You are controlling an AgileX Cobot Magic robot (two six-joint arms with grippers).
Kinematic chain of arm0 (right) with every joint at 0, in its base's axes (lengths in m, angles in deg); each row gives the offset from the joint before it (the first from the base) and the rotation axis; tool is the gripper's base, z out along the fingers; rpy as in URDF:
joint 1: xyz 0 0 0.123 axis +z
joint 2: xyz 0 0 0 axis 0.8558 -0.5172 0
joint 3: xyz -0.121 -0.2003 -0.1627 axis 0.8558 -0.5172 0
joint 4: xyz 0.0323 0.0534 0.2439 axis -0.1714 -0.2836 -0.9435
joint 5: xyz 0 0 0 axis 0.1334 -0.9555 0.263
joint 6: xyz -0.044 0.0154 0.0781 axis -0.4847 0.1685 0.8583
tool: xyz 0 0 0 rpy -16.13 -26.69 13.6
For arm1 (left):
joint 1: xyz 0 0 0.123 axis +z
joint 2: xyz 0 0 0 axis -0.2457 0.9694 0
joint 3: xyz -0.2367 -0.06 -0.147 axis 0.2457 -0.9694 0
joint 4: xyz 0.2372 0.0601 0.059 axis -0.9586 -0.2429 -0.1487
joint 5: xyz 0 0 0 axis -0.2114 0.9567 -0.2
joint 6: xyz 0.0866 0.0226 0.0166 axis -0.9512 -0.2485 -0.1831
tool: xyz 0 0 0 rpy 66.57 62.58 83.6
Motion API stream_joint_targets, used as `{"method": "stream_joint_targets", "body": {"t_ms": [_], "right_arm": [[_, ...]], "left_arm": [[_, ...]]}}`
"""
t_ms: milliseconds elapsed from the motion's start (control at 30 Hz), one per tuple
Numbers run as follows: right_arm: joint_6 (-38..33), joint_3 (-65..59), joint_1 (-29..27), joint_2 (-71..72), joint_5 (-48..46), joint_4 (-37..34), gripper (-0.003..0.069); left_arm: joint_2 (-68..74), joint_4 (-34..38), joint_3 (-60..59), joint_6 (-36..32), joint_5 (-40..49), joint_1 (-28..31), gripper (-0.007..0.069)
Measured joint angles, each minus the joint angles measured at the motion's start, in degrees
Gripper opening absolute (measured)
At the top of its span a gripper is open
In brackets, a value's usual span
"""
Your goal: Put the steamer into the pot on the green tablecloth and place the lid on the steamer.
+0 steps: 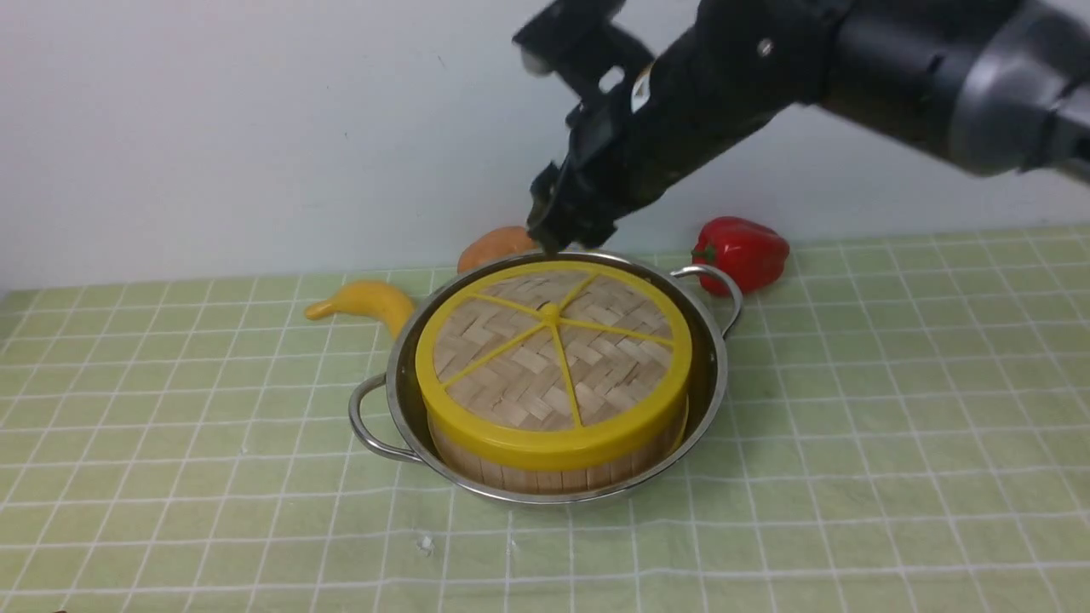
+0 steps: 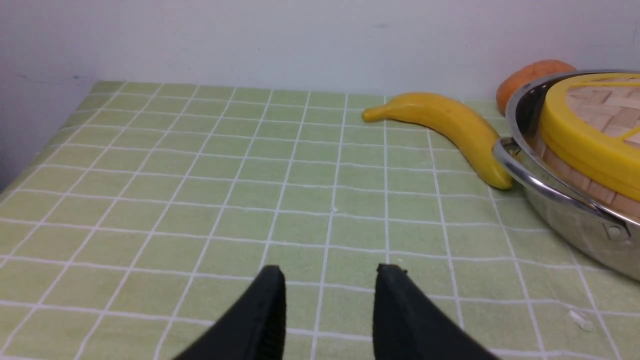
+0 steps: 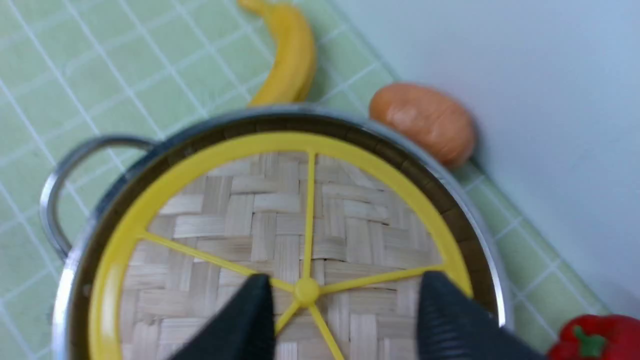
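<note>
Two pairs of jaws stand apart and both hold nothing: the right gripper (image 3: 345,310) hangs with its black fingers spread wide over the hub of the lid (image 1: 549,349), not touching it as far as the right wrist view shows, and the left gripper (image 2: 330,310) sits low at the bottom of its own view, fingers parted over bare cloth. In the front view the right arm reaches in from the upper right, its gripper (image 1: 562,226) near the far rim of the pot (image 1: 714,375) at centre frame. The lid lies flat on the steamer (image 1: 545,472), yellow rim over yellow rim, and the steamer sits inside the pot, leaning slightly toward the pot's near left wall with a wider gap on the right. The pot rests on the green tablecloth (image 1: 894,426), so the task looks essentially complete. Just left of the pot lies a banana (image 1: 366,302), its tip touching or nearly touching the pot wall by the left handle; an orange rounded object (image 1: 494,245) sits behind the pot and a red bell pepper (image 1: 742,251) to the upper right. The risk now, as I judge it, is in pulling away: a finger that drags low across the spokes or catches the yellow rim could slide the lid askew, and a sweep toward the right could knock the pepper.
</note>
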Motion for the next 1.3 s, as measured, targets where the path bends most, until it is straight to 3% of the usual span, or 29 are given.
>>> {"method": "stream_joint_targets", "body": {"t_ms": [67, 100, 133, 200, 400, 700, 833, 1033, 1167, 1300], "right_arm": [[1.99, 0.00, 0.00, 2.93, -1.89, 1.22, 0.0160], [2.55, 0.00, 0.00, 3.62, -2.34, 1.35, 0.0142], [4.69, 0.00, 0.00, 5.89, -3.62, 1.84, 0.0041], [8.38, 0.00, 0.00, 9.17, -4.75, 1.78, -0.0010], [13.60, 0.17, 0.00, 13.10, -4.89, -0.87, -0.0015], [14.45, -0.12, 0.00, 13.77, -5.63, -4.90, -0.0006], [13.16, -8.05, 0.00, 18.68, -5.05, -3.97, -0.0001], [13.10, -37.90, -0.58, 37.69, 9.42, 1.24, 0.0010], [14.29, -63.69, -7.27, 56.88, 24.09, 2.14, 0.0023], [16.42, -78.63, -14.79, 70.97, 30.86, 2.59, 0.0034]], "left_arm": [[0.00, 0.00, 0.00, 0.00, 0.00, 0.00, 0.0243], [0.00, 0.00, 0.00, 0.00, 0.00, 0.00, 0.0243], [0.00, 0.00, 0.00, 0.00, 0.00, 0.00, 0.0243], [0.00, 0.00, 0.00, 0.00, 0.00, 0.00, 0.0243], [0.00, 0.00, 0.00, 0.00, 0.00, 0.00, 0.0243], [0.00, 0.00, 0.00, 0.00, 0.00, 0.00, 0.0243], [0.00, 0.00, 0.00, 0.00, 0.00, 0.00, 0.0243], [0.00, 0.00, 0.00, 0.00, 0.00, 0.00, 0.0243], [0.00, 0.00, 0.00, 0.00, 0.00, 0.00, 0.0243], [0.00, 0.00, 0.00, 0.00, 0.00, 0.00, 0.0243]]}}
